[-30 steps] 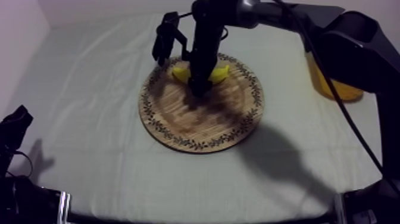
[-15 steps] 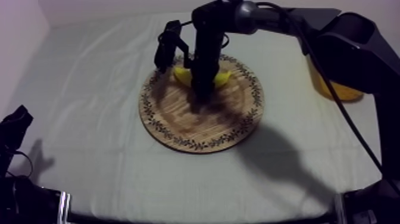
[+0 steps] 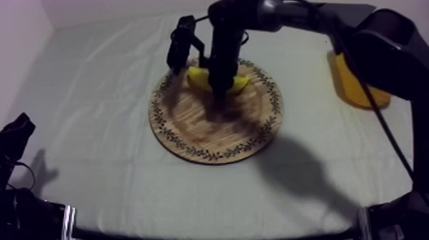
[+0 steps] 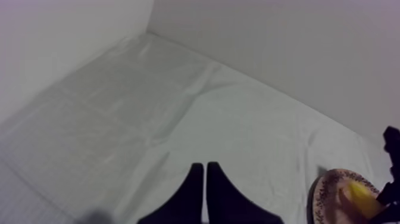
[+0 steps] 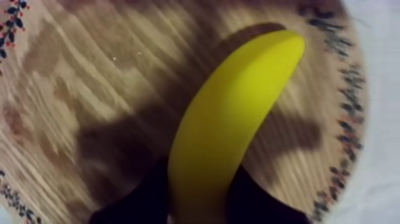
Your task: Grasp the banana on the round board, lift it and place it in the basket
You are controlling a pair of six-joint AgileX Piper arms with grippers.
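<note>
A yellow banana (image 3: 237,83) lies across the far part of the round wooden board (image 3: 216,131). My right gripper (image 3: 218,89) comes down on the banana's middle from above. In the right wrist view the banana (image 5: 232,119) runs between the two black fingers (image 5: 146,199), which press against both its sides: shut on it. Its shadow falls on the board (image 5: 89,77) beneath. The yellow basket (image 3: 355,84) stands at the right edge of the table. My left gripper (image 4: 204,168) rests low at the left over bare cloth, its fingers together; beyond it, the board's rim (image 4: 326,189).
The grey-white cloth (image 3: 96,96) lies flat around the board. A pale wall (image 4: 286,47) runs along the table's far side. My right arm (image 3: 357,32) reaches across above the basket.
The right gripper's fingers have closed in on the banana. The gripper and the banana have shifted slightly to the right. The left arm has not moved.
</note>
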